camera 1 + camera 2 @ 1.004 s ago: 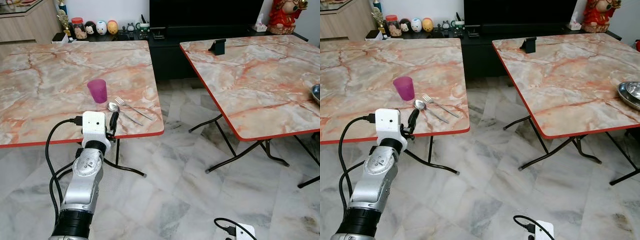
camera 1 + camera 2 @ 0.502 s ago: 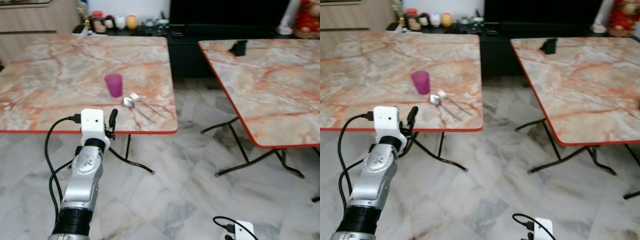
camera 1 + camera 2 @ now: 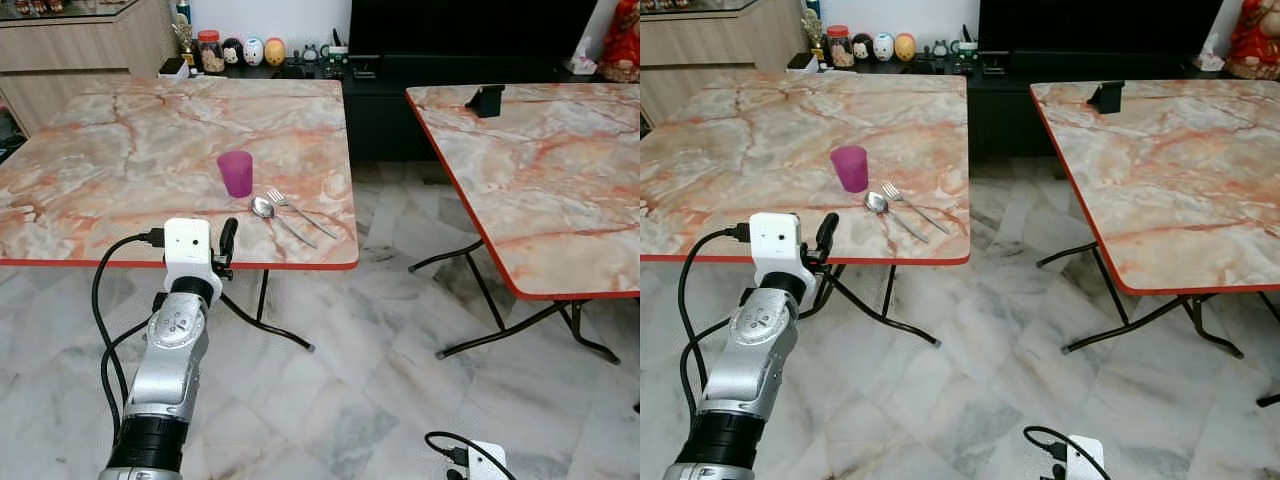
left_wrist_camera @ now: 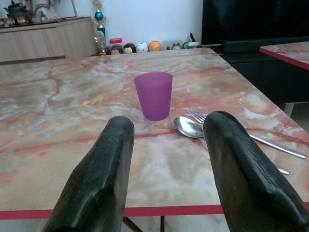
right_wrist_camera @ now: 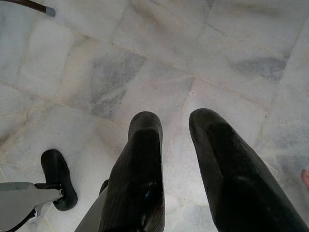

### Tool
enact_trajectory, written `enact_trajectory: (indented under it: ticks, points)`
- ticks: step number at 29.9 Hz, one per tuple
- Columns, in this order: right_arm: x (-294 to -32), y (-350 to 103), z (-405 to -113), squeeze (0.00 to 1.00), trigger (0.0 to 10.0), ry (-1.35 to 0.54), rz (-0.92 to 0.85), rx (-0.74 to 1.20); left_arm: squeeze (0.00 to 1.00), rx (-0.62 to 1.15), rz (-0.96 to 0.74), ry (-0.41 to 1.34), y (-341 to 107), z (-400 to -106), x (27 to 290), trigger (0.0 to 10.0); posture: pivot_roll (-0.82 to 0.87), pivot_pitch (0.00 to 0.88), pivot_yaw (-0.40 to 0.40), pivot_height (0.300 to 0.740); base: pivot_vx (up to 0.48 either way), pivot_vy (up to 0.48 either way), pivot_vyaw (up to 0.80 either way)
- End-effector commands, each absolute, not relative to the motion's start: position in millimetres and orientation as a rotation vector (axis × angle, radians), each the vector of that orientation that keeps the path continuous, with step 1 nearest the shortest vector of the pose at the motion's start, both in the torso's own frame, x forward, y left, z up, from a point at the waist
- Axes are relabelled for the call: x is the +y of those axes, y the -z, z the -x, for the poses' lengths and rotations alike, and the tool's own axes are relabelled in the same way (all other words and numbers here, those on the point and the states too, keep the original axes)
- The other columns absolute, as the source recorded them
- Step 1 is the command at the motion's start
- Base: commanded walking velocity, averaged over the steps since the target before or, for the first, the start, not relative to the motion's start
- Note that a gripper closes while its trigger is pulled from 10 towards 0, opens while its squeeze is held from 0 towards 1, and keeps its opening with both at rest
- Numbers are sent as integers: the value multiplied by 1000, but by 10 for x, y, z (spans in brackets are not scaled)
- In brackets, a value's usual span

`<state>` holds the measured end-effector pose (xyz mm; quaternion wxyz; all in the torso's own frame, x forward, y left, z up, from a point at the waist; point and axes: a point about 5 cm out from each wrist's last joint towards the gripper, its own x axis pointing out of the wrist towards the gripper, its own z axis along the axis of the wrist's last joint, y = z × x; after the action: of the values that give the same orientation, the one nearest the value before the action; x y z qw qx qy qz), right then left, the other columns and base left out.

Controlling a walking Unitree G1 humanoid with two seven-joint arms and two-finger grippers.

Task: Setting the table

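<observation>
At the far left a wooden cabinet stands against the wall, with a row of small jars and figurines on a low dark shelf beside it. In front of these is a marble-patterned folding table with a red rim and black legs. Toward its near right corner a purple cup stands upright, with a spoon just beside it and a fork lying close along the spoon. The left gripper hangs at the table's near edge, well above the top, fingers apart and holding nothing, pointing toward the cup. A pale marble-tiled floor runs between this table and a second marbled table on the right, which carries a small black object near its far edge. The right gripper hangs low over the floor tiles, fingers slightly apart and empty.
</observation>
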<state>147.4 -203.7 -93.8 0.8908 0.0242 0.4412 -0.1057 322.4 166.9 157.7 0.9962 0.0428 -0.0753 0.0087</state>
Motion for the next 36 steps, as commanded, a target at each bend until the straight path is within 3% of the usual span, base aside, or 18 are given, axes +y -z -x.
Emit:
enact_trajectory:
  ticks: [1, 30, 36]
  points:
    - [-2028, 957, -1433, 0, 10000, 227, -60, 933, 0, -137, -75, -13, -1580, -3244, 1668, 10000, 54, 0, 3, 740, 0, 296, 0]
    - [-1994, 960, -1443, 0, 10000, 214, -55, 935, 0, -142, -75, -12, -1592, -3251, 1659, 10000, 57, 0, 3, 740, 0, 299, 0]
    - [-1990, 964, -1433, 0, 10000, 214, -60, 938, 0, -166, -86, 28, -1628, -3249, 1594, 10000, 55, 0, 5, 740, 0, 0, 0]
